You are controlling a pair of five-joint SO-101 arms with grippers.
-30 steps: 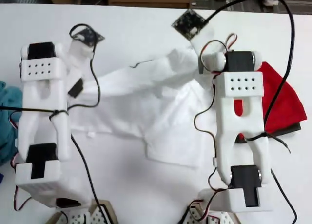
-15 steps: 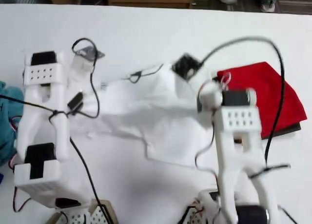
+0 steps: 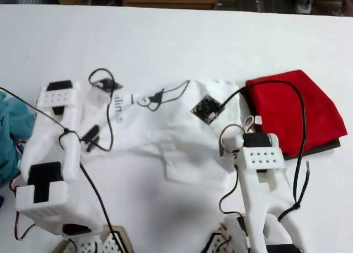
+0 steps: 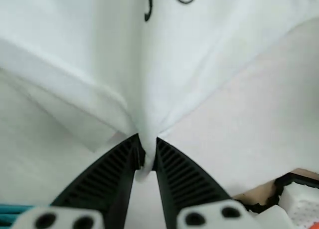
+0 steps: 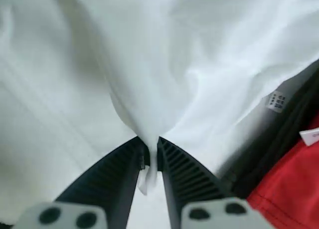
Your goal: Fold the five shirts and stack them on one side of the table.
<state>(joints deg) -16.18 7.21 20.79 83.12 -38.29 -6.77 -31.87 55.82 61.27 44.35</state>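
The left end effector (image 4: 145, 155) and the right end effector (image 5: 151, 158) each pinched a fold of the white shirt (image 3: 182, 133), the right one just left of the red shirt (image 3: 292, 112).

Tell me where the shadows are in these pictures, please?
High view: a soft grey shadow lies on the table, below the white shirt. Left wrist view: faint grey creases fan out across the cloth from the left claw. Right wrist view: a darker shaded fold runs off from the right claw.
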